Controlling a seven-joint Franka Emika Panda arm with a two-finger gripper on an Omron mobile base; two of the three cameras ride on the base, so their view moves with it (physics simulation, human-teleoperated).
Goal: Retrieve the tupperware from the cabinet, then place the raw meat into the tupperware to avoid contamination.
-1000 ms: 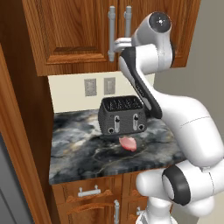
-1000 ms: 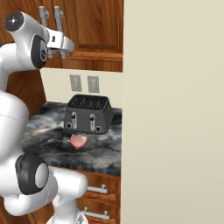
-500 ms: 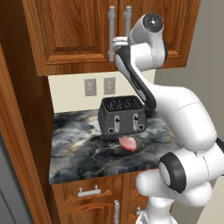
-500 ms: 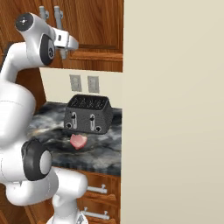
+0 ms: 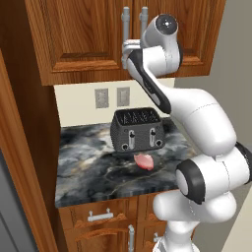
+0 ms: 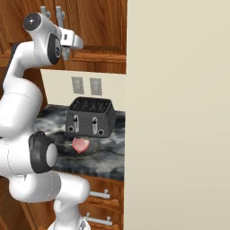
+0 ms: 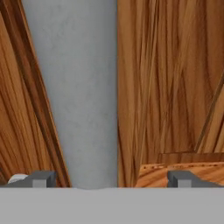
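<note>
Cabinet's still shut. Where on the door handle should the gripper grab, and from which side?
Grip the grey bar handle on its straight lower stretch, coming head-on from the front of the cabinet. The bar runs vertically and stands off the wood, so the open gripper probably closes best with one fingertip on each side of it.

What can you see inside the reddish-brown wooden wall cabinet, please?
Nothing: both panelled doors of the reddish-brown wooden wall cabinet are shut, hiding its contents. The open pincer is at a grey metal bar handle.

A: Light is even and soft. The toaster [image 5: 137, 130] throws a faint shadow onto the counter [image 5: 93, 162] just in front of it.

B: No glare. The hand view is soft; the handle [image 7: 81, 96] and wood grain look smeared up close.
</note>
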